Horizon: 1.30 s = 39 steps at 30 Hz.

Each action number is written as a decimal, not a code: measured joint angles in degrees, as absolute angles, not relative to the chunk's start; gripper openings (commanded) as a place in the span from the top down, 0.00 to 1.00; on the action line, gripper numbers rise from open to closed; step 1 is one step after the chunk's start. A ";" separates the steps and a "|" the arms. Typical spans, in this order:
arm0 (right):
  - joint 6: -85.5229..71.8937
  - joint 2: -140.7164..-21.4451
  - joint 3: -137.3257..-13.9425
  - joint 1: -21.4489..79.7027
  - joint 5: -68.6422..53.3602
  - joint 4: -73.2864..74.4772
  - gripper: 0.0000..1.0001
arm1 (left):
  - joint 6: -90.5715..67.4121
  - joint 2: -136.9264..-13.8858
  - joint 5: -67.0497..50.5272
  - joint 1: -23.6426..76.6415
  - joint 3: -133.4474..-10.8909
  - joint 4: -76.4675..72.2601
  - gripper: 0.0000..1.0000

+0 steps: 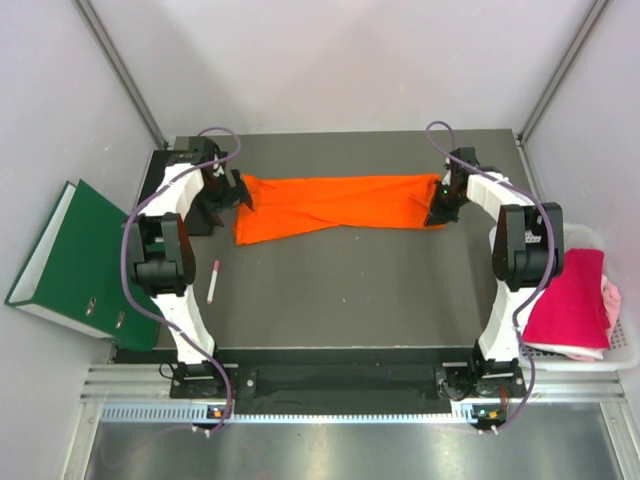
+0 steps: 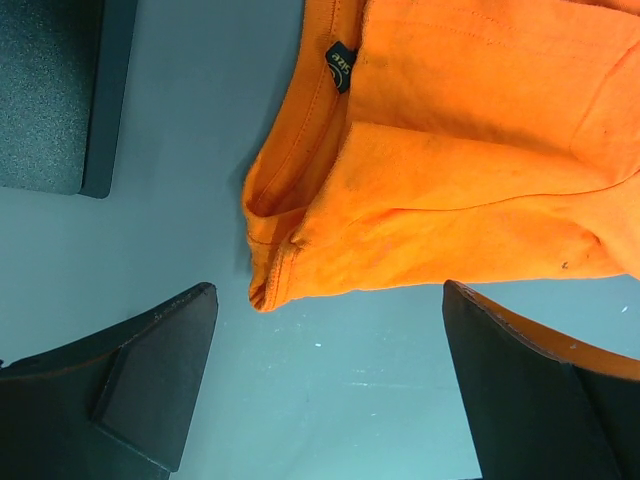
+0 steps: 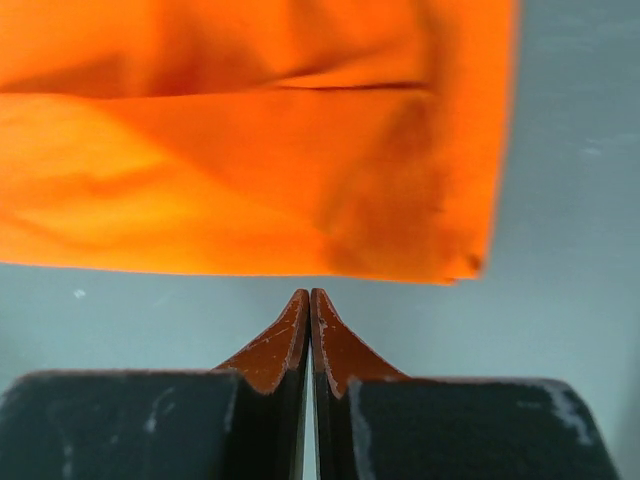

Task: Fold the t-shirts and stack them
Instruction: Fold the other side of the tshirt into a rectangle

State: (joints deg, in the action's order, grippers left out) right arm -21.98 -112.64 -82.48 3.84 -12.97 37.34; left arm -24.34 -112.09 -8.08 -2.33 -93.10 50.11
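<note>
Dark grey tbl top, matt, boxed in by pale walls w/ metal struts in the far corners. Green binder lying off the L edge; white pen w/ red cap on the tbl beside the L arm. White basket off the R edge, holding magenta t-shirt, pale pink t-shirt peeking out beside it.

Across far half of tbl: orange t-shirt, folded lengthwise into a long creased band running L to R, layers uneven. Collar end w/ small black label at L, straight edge at R.

Left gripper at collar end, jaws spread wide, nothing between. Right gripper at R end, jaws pressed tight together just short of the cloth's edge; prob. no cloth pinched, hard to be sure.
</note>
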 measured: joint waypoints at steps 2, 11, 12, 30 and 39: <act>-21.67 -112.55 -81.41 3.14 -12.16 37.01 1.00 | -24.34 -112.09 -8.08 -2.31 -93.06 50.09 0.01; -22.04 -117.25 -84.25 2.50 -12.21 34.35 1.00 | -24.25 -112.09 -8.10 -2.20 -92.53 49.93 0.01; -22.17 -118.02 -85.36 2.50 -12.49 34.57 1.00 | -24.25 -112.09 -8.10 -2.17 -92.49 49.91 0.01; -22.11 -122.78 -96.25 2.48 -6.74 33.93 0.62 | -23.59 -103.44 -8.75 0.69 -82.56 49.08 0.01; -22.17 -116.90 -87.31 1.23 -4.91 35.38 0.53 | -25.69 -103.15 -6.94 2.46 -76.53 47.44 0.01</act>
